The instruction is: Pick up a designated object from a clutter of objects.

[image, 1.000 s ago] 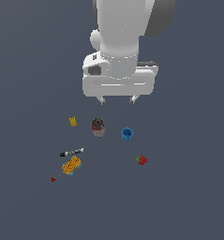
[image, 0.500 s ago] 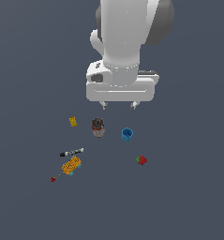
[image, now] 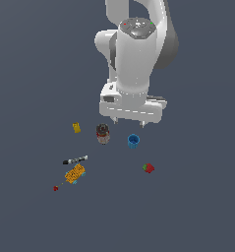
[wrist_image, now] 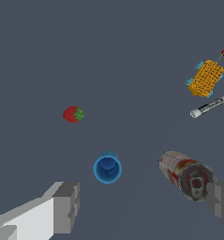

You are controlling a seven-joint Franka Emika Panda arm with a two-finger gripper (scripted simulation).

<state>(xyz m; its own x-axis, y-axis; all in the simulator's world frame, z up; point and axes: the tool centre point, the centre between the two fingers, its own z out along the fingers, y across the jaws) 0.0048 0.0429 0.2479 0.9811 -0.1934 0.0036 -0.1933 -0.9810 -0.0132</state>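
While the tool [image: 129, 123] hangs spread above the counter [image: 197, 206], the blue cup [image: 133, 141] (upright, untouched) sits below it — a descent looks next.

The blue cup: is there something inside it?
In the wrist view the blue cup stands open side up, and its hollow looks empty, only darker blue. The very bottom is shaded, so a tiny item there cannot be excluded.

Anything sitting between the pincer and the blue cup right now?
Nothing. In the wrist view the blue cup stands on bare floor ahead of the open pincer; the drink can lies off to one side, near one finger.
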